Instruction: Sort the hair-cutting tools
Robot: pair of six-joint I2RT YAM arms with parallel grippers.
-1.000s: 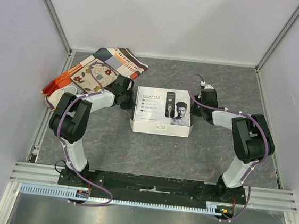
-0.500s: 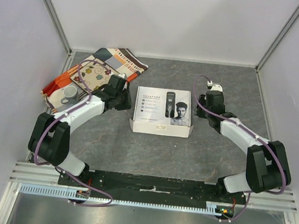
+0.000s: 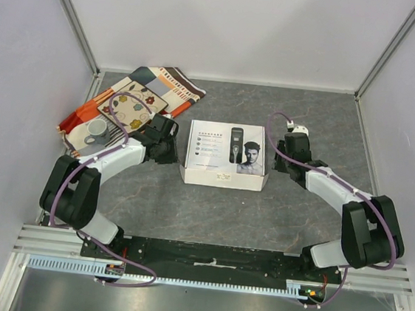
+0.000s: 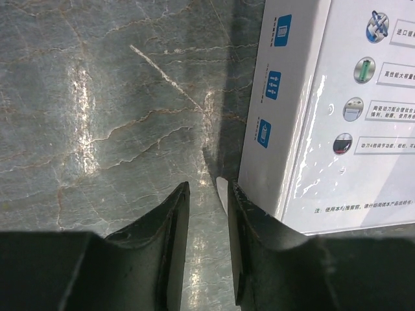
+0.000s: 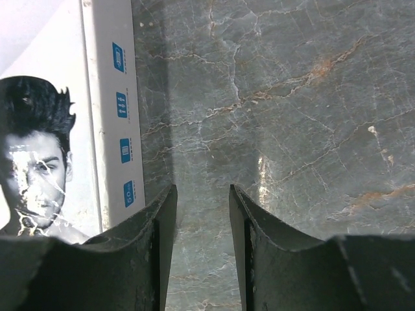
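The hair-cutting tools are out of view. Only a closed white box (image 3: 226, 151) shows, with a clipper and a man's face printed on its lid. My left gripper (image 3: 169, 151) is low over the table by the box's left side (image 4: 324, 129). Its jaws stand slightly apart with nothing between them (image 4: 207, 188), and the right finger is close to the box wall. My right gripper (image 3: 282, 154) is by the box's right side (image 5: 104, 97). It is open and empty over bare table (image 5: 201, 191).
A patterned cloth (image 3: 135, 100) lies at the far left with a white cup (image 3: 97, 127) on it. Grey walls and metal frame posts enclose the marble-patterned table (image 3: 217, 208). A black rail (image 3: 212, 256) runs along the near edge.
Both arms have swung their elbows outward. The left gripper has backed off a little from the box's left wall. The right gripper has moved away from its right wall. The box has not moved.
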